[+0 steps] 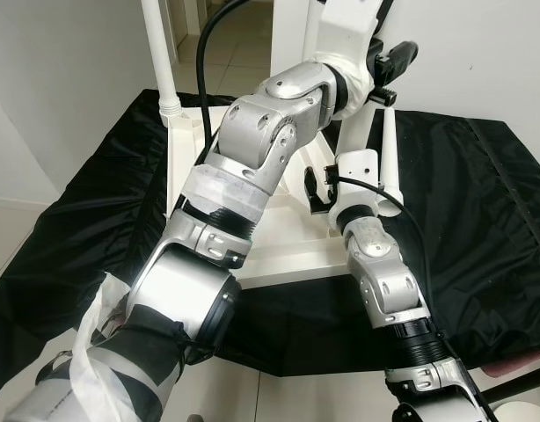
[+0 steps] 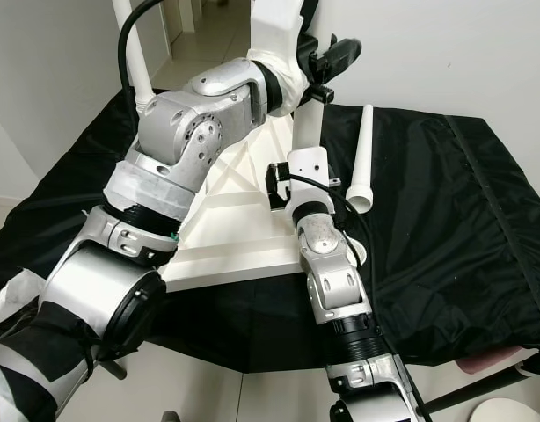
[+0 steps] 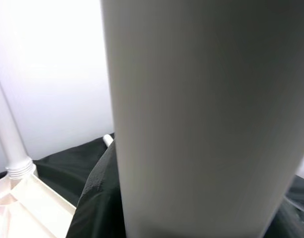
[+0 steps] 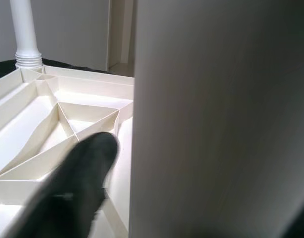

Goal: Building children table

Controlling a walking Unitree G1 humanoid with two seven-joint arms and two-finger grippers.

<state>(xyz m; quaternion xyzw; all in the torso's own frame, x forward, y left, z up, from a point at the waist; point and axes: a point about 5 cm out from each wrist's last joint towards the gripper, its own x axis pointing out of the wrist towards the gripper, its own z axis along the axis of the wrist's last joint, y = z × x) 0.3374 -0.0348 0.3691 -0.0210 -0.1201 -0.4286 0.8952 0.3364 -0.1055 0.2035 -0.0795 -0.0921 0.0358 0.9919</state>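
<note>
White tabletop (image 2: 235,237) lies upside down on a black sheet (image 2: 446,229) over a table, ribbed underside up. One white leg (image 1: 161,61) stands upright in its far left corner socket. A second leg (image 2: 307,132) stands upright at the tabletop's right side, and both arms are on it. Left gripper (image 2: 327,61) is up high on this leg, black fingers (image 1: 395,58) against its upper part; left wrist view has the leg (image 3: 206,119) right up close, so it seems clamped, though finger gap itself is hidden. Right gripper (image 2: 292,180) sits low at the same leg's base, near the tabletop edge; right wrist view shows one black finger (image 4: 73,193) beside the leg (image 4: 216,119) over the ribs (image 4: 68,124), other finger hidden behind leg, so cannot tell how tight the grip is. A third leg (image 2: 365,158) lies loose on the sheet, just right of the tabletop, wide end toward the robot. White walls behind, tiled floor (image 1: 15,237) at left.
</note>
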